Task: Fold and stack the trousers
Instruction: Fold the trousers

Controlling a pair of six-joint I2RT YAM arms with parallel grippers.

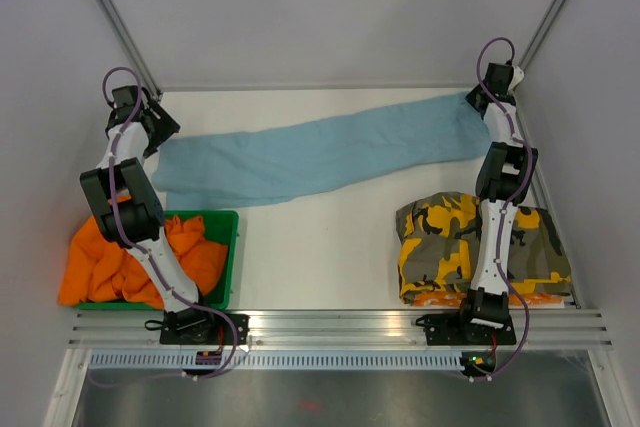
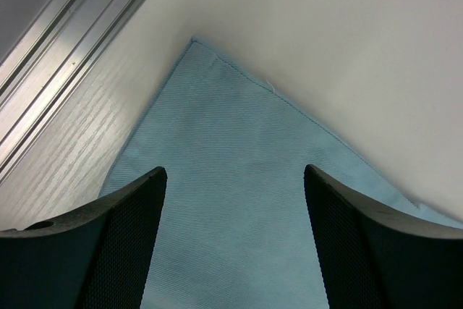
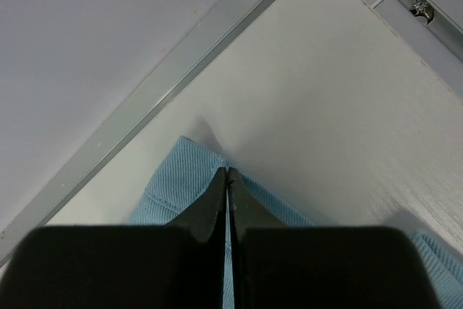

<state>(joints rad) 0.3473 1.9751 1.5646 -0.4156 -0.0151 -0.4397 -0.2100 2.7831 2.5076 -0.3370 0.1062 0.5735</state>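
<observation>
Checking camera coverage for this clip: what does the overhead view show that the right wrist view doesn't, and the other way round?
Only overhead: the blue trousers at full length, stretched across the table, the left gripper at their left end, orange trousers spilling from a green bin, and folded camouflage trousers beside the right arm. Only the right wrist: the right gripper shut, apparently pinching the cloth's stitched edge, close to the corner rail. Both: the blue trousers on the white table.
</observation>
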